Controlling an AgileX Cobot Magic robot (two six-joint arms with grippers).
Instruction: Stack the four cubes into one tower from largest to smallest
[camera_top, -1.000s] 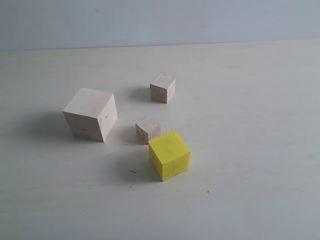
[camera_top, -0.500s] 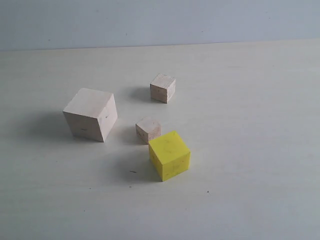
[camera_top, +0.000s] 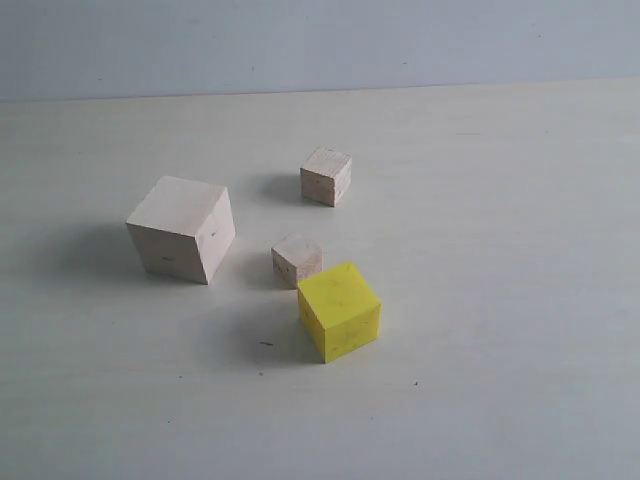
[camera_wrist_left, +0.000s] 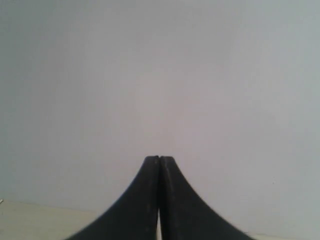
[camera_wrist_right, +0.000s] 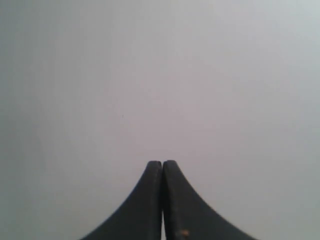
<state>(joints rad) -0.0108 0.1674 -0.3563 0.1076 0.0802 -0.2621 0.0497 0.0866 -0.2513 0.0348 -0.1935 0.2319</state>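
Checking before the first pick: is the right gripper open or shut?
Shut: the right gripper shows its two dark fingers pressed together, nothing between them.

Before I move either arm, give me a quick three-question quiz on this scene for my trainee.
1. How many cubes rest on the large cube?
2. Which lies closest to the yellow cube? A) large cube B) nearer small cube C) farther small cube
3. True or false: the left gripper and the right gripper are both shut.
Key: 1. Zero; all four sit on the table. 2. B. 3. True.
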